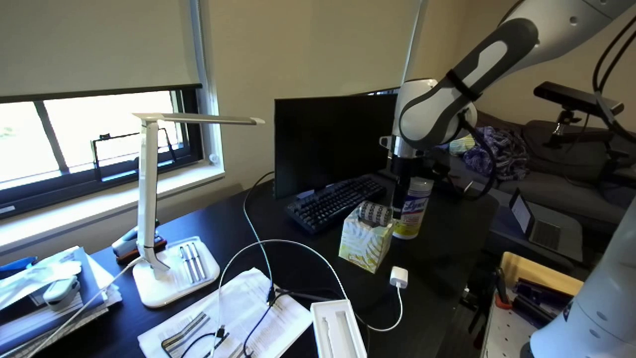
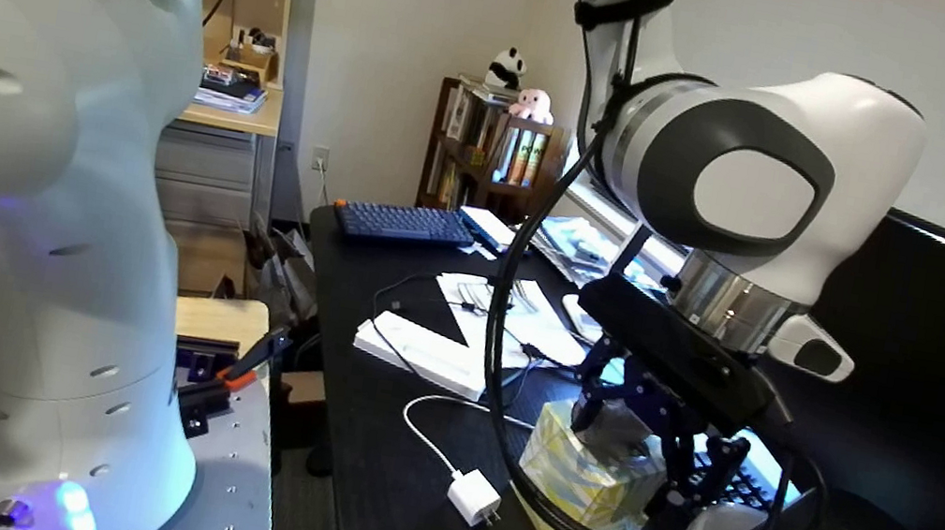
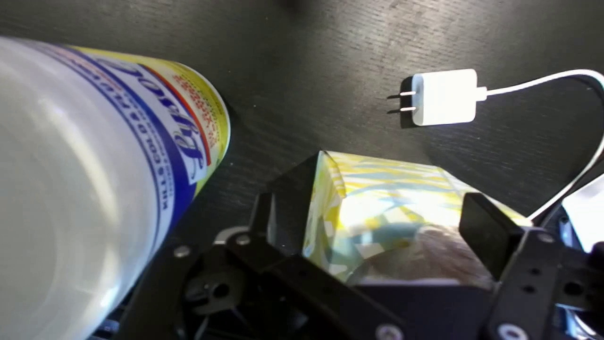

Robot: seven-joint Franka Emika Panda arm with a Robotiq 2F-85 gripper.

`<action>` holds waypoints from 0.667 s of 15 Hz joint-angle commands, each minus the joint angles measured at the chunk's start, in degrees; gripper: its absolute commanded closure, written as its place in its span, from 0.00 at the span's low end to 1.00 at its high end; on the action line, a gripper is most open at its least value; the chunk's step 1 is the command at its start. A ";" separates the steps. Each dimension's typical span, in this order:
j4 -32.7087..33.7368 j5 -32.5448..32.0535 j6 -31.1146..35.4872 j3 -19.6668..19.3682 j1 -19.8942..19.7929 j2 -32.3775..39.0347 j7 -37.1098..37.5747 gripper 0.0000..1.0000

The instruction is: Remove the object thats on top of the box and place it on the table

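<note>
The box (image 1: 364,247), yellow and pale patterned, stands on the dark table (image 1: 432,303); it also shows in an exterior view (image 2: 580,486) and the wrist view (image 3: 391,189). A rounded grey-brown object with dark printed lettering (image 1: 376,213) lies on top of the box. In the wrist view this object (image 3: 439,252) is partly hidden by the gripper's body. My gripper (image 3: 380,224) is open, fingers wide apart, pointing down over the box top. In an exterior view the gripper (image 2: 630,456) is around the object. I cannot tell whether a finger touches it.
A tall canister with a white lid (image 1: 413,211) stands right beside the box and gripper. A white charger (image 3: 446,97) with a cable lies near the box. A keyboard (image 1: 338,201), monitor (image 1: 333,144), papers (image 1: 248,308), open white carton (image 1: 338,328) and lamp (image 1: 149,189) are also on the table.
</note>
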 commanded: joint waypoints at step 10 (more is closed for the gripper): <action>-3.80 -0.27 -19.93 0.96 3.87 -23.56 0.43 0.00</action>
